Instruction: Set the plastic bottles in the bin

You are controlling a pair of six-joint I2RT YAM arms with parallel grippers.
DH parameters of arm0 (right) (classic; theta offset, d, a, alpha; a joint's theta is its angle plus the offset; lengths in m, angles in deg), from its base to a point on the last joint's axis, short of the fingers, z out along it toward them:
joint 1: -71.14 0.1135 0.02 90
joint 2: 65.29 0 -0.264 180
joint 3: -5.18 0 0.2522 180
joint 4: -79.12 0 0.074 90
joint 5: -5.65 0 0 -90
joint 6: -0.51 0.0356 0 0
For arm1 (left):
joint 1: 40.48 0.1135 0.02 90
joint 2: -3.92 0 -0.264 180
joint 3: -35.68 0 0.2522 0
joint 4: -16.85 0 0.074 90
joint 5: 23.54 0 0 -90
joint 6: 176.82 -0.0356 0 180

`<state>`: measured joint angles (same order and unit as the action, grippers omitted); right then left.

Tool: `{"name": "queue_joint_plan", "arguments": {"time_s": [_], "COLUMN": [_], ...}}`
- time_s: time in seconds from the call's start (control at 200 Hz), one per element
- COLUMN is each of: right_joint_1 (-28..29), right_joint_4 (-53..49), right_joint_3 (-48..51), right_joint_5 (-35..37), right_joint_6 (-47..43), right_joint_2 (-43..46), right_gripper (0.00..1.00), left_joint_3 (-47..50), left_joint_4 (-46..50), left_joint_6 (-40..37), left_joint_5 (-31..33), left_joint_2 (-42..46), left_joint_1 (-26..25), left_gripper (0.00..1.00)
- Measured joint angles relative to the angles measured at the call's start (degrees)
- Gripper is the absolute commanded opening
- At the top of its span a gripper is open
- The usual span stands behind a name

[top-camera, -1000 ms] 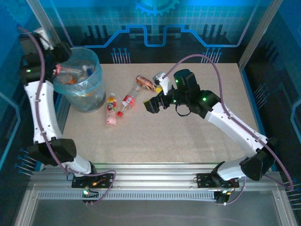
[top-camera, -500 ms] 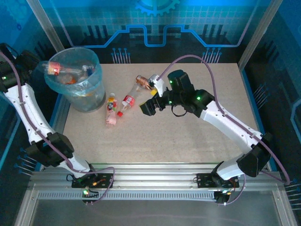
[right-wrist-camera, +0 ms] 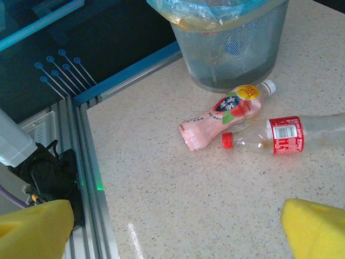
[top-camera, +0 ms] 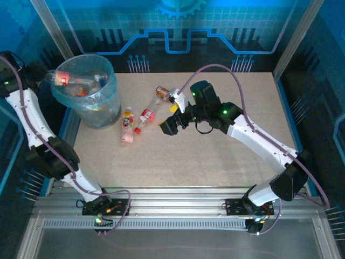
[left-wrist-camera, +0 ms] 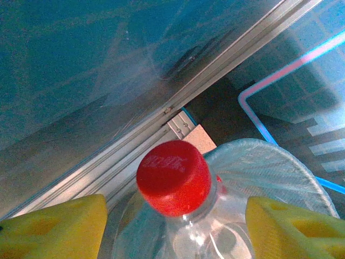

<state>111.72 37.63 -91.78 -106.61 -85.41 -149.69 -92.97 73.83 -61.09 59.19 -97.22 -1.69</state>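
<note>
Left wrist view shows the left gripper (left-wrist-camera: 175, 226) flanking a red-capped bottle (left-wrist-camera: 173, 175) at the bin (left-wrist-camera: 269, 167), whether clamped cannot be told, while the right gripper (right-wrist-camera: 175, 229) stands wide apart.

We read no text; red cap (left-wrist-camera: 173, 176) embossing and red bottle label (right-wrist-camera: 285, 135) print are too blurred.

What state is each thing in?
Round grey bag-lined bin: upright, holding bottles.
Clear red-capped plastic bottle: resting on the bin's rim, capped.
Pink white-capped bottle: lying on beige table.
Clear red-labelled bottle: lying, capped.
Crushed brownish bottle: lying.
Left gripper: open, flanking the red-capped bottle.
Right gripper: open, empty.
</note>
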Motion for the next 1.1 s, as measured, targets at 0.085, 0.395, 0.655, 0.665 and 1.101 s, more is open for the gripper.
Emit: {"name": "queue_joint_plan", "arguments": {"time_s": [0.085, 0.395, 0.655, 0.665, 1.101], "right_joint_1": [0.0, 0.66, 1.86, 1.95, 3.52], "right_joint_4": [-0.28, -1.66, -3.32, -3.32, -5.35], "right_joint_3": [0.0, -1.11, -4.66, -4.72, -8.5], "right_joint_5": [-0.59, -0.74, -0.28, -0.28, 0.83], "right_joint_6": [0.02, 0.85, 0.92, 0.92, 0.85], "right_joint_2": [-0.24, -2.08, -4.74, -4.85, -10.56], "right_gripper": [0.99, 0.98, 0.98, 0.98, 0.97], "left_joint_3": [-1.4, -7.43, -7.19, -7.19, -5.49], "left_joint_4": [-0.11, -2.25, -7.26, -7.56, -20.9], "left_joint_6": [-0.39, -1.68, -1.99, -1.97, -5.07], "left_joint_5": [-0.63, -3.08, -5.66, -5.75, -8.72], "left_joint_2": [-1.36, -6.29, -8.0, -8.0, -7.76], "left_joint_1": [-0.17, -0.76, -1.81, -1.88, -5.22], "left_gripper": [0.69, 0.64, 0.38, 0.37, 0.0]}}
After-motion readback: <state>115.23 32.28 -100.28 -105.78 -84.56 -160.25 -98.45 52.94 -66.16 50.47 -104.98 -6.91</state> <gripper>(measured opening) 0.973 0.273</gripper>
